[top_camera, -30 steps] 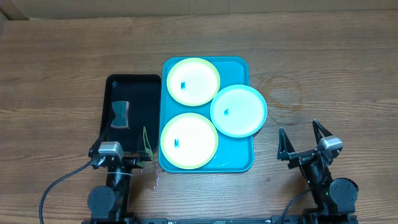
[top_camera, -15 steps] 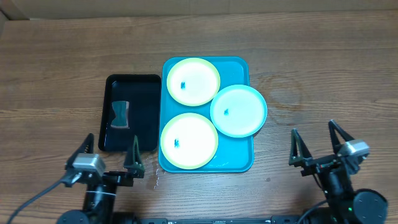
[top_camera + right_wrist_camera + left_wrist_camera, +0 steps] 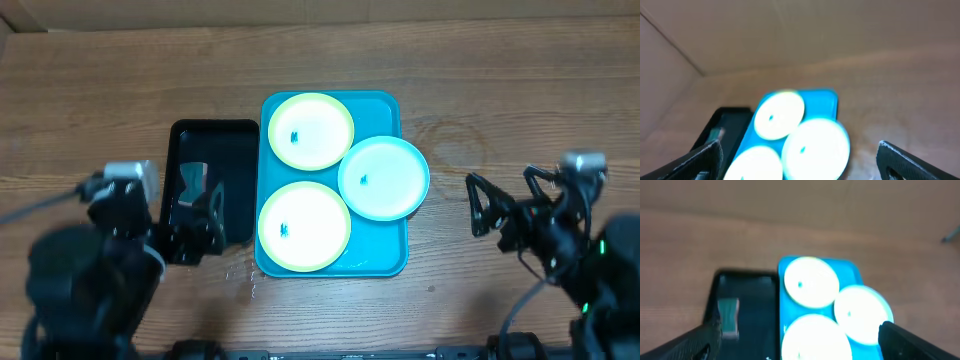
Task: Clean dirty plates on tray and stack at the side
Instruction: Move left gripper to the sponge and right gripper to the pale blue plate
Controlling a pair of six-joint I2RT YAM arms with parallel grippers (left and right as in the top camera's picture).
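Tray [image 3: 385,258] lengthwise away from the robot, three plates [image 3: 384,178] flat on it; left claw [image 3: 800,330] and right claw [image 3: 502,188] spread, empty.

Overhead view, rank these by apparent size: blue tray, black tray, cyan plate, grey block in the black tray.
1. blue tray
2. black tray, partly hidden by the left arm
3. cyan plate
4. grey block

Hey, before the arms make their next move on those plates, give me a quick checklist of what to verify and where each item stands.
1. Left gripper open and empty: ok.
2. Right gripper open and empty: ok.
3. Three plates on the blue tray: ok, though the cyan plate overhangs its right rim.
4. Plates clean: not ok, a blue smudge at each centre.
5. Grey block lying uncovered in the black tray: ok.
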